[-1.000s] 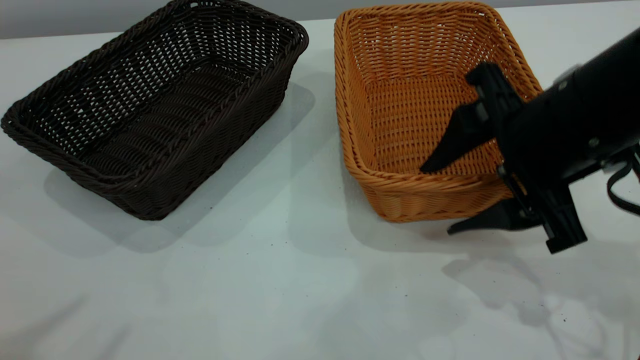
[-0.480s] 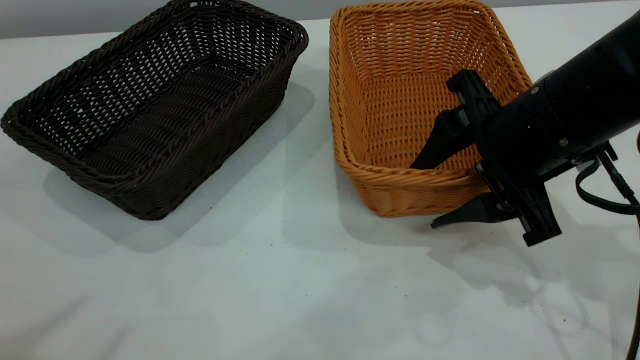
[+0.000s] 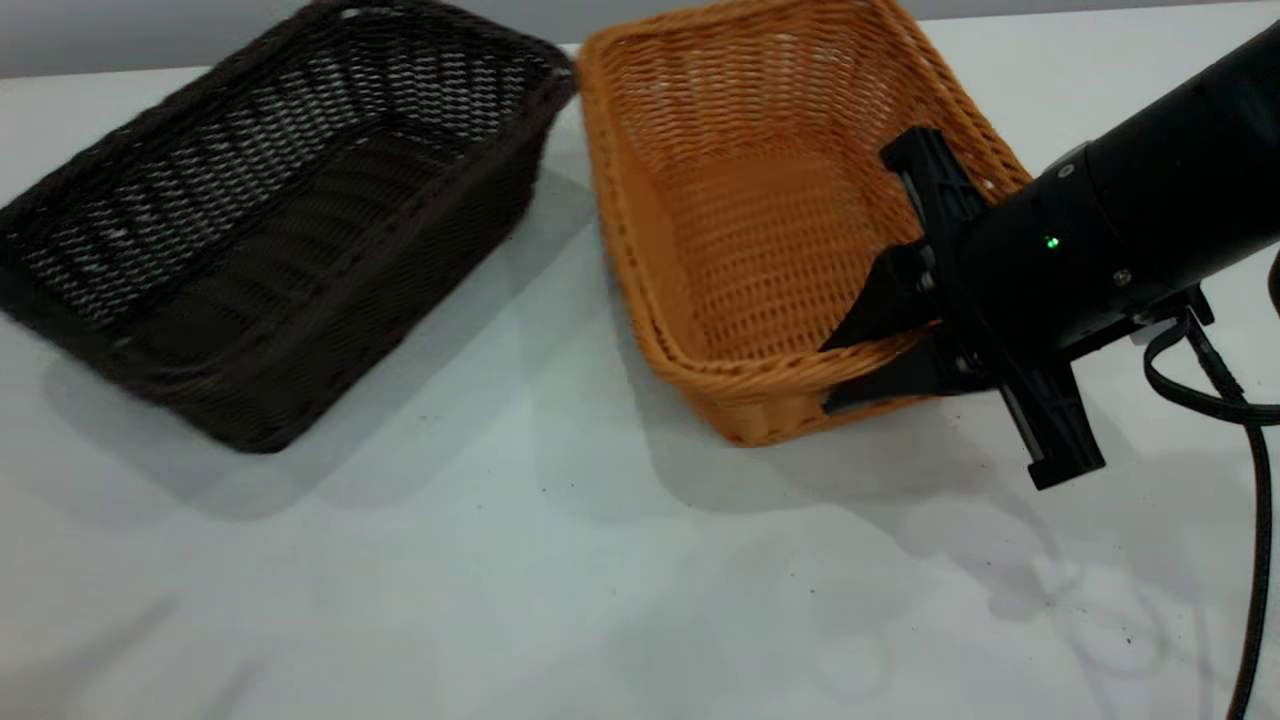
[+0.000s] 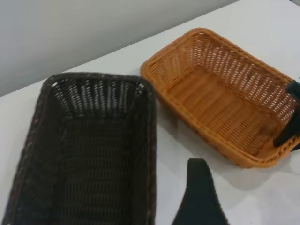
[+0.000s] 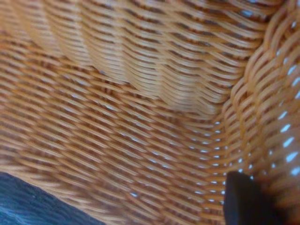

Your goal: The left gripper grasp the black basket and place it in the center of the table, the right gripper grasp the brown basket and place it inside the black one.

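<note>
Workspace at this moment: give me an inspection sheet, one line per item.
Surface: white table, a few dark specks.
Job's things: black basket at the left, upright; brown basket beside it, far corners close together, tilted, not yet inside the black one.
Clutter: nothing seen.
Grippers: right gripper, end effector shut on the brown basket's near rim, one finger inside, one outside; left gripper, one finger in the left wrist view, beside the black basket, holding nothing.
Cables: black cable trailing from the right arm.
Surroundings: grey wall behind.

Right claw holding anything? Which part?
Yes: the right claw is shut on the brown basket, pinching its near short wall at the rim.
</note>
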{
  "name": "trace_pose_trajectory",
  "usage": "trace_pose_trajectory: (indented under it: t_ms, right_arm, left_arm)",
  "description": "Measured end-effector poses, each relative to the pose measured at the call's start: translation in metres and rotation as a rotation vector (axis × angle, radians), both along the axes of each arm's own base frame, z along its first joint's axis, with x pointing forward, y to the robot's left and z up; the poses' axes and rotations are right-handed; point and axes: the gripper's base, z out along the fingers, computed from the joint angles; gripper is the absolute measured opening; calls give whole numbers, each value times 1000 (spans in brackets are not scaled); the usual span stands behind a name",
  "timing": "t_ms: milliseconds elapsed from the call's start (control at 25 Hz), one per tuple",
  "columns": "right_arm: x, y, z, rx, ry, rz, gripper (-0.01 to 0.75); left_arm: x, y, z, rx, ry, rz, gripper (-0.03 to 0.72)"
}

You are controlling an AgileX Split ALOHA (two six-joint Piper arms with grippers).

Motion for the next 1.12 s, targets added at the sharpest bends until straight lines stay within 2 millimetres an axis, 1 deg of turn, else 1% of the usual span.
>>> trace_pose_trajectory:
  t_ms: [160, 360, 480, 640, 800, 960, 1120]
  right_arm:
    - [-1, 0, 0, -6, -25, 44, 120]
    - [0, -2, -2, -37, -27, 31, 118]
    - [1, -7, -4, -65, -21, 3, 115]
    - [-9, -24, -11, -100, 23, 0, 111]
    - [-19, -48, -17, -129, 64, 8, 115]
    - [-19, -63, -18, -146, 60, 63, 118]
    - [-18, -73, -11, -179, 24, 96, 118]
  left_arm:
    - [0, 0, 0, -1, 0, 0, 437]
    - [0, 0, 0, 0, 2, -1, 437]
    - [0, 0, 0, 0, 4, -3, 437]
    - [0, 0, 0, 4, -2, 4, 437]
    - [2, 2, 2, 2, -24, 21, 437]
    - [2, 2, 2, 2, -24, 21, 437]
    - [2, 2, 2, 2, -24, 21, 437]
